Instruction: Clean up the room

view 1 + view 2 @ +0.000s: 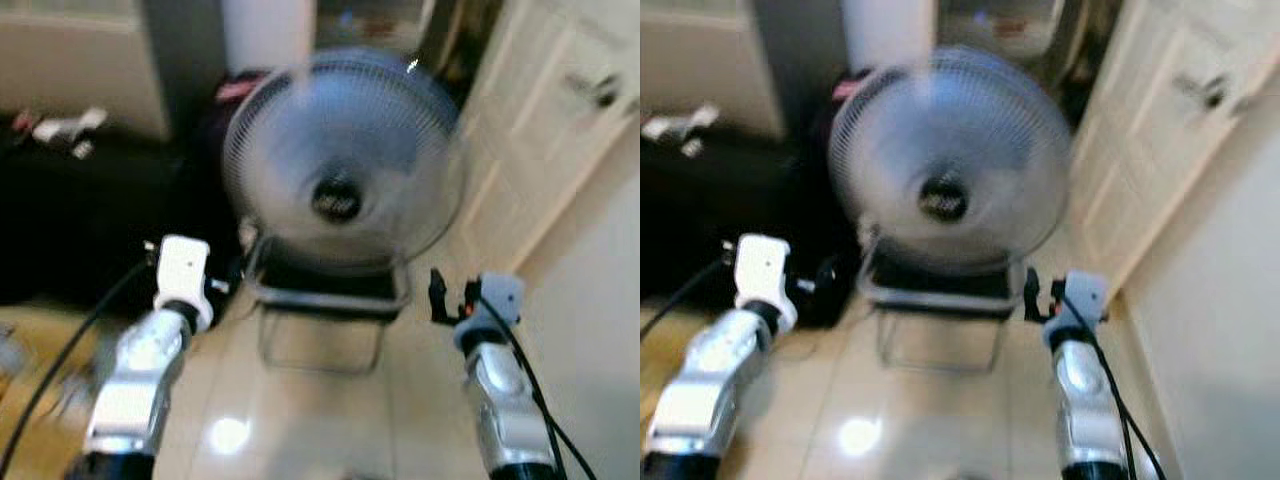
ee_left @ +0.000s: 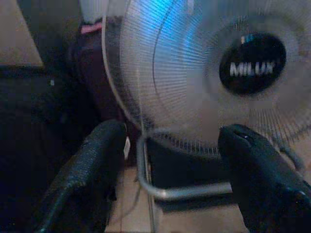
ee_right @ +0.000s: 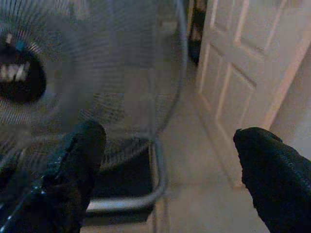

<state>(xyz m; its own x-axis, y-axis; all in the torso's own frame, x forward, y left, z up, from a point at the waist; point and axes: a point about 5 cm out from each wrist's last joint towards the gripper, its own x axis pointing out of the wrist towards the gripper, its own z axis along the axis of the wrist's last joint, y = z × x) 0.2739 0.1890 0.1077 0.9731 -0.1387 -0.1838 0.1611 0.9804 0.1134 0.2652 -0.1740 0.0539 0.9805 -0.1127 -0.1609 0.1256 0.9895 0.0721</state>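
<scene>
A floor fan (image 1: 340, 165) stands ahead, cream door (image 1: 560, 130) beside it.

Round grey floor fan (image 1: 345, 165) (black hub) upright on metal frame, tiled floor.

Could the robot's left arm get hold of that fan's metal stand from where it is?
Probably not, the stand is too far ahead. The left gripper is open and faces the fan's stand, with nothing between them.
</scene>
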